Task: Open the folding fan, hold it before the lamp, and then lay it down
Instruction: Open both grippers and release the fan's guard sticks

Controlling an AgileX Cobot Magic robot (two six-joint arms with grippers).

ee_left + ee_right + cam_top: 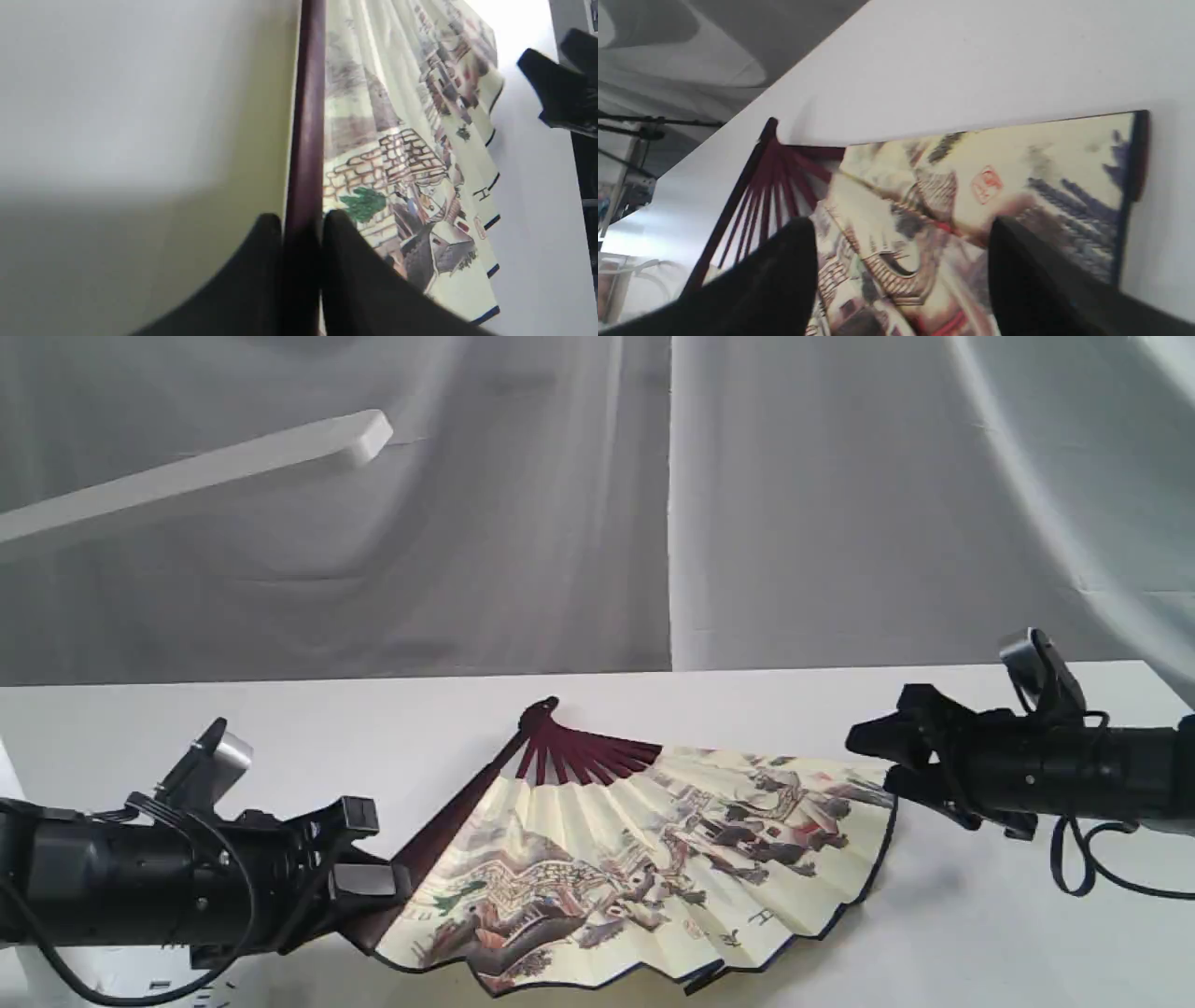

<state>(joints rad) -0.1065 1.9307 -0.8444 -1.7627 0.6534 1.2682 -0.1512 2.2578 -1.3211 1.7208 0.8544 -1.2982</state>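
Exterior view: the fan is spread open on the table, with its pivot pointing towards the curtain. Its lowest folds come close to the frame's bottom edge. The left gripper pinches the fan's outer rib. It may be holding that end slightly off the table, but this is hard to judge. The right gripper hangs spread just beside the fan's far end, apparently without touching it. The lamp shows only its bar head, high above the left gripper and cut off at the frame's left edge. Bare table lies behind the pivot and beyond the right gripper.

Left wrist view: two dark fingers are pressed together on the outer rib. The leaf fans away from it, and the tabletop on the rib's other side is bare. The right gripper is cropped at the frame's edge.

Right wrist view: blurred. The fingers stand wide apart with nothing between them, above the painted leaf. They hide part of the leaf.
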